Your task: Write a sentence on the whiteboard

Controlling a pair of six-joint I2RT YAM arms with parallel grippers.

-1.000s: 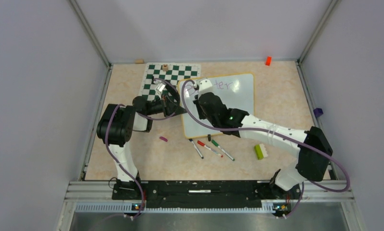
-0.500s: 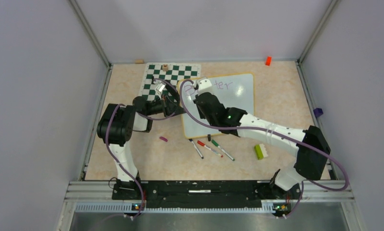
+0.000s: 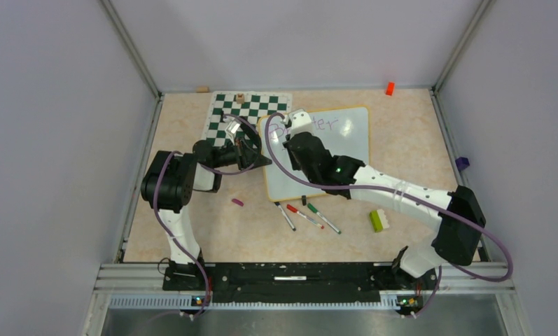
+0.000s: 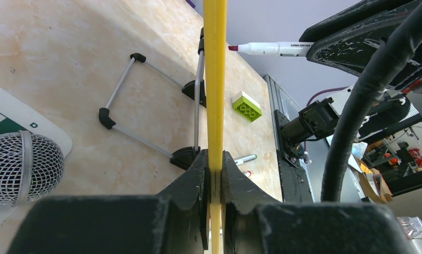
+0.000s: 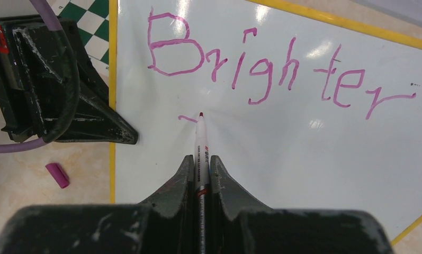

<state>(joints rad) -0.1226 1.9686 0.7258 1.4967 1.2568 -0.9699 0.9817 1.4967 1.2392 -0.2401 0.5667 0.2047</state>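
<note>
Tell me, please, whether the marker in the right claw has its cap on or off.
Off: the marker shows a bare tip over the whiteboard, and a purple cap lies loose nearby.

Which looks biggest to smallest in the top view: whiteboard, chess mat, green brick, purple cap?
1. whiteboard, largest, though the right arm covers part.
2. chess mat, partly hidden by the board and left arm, so its margin is unsure.
3. green brick.
4. purple cap, smallest.
</note>
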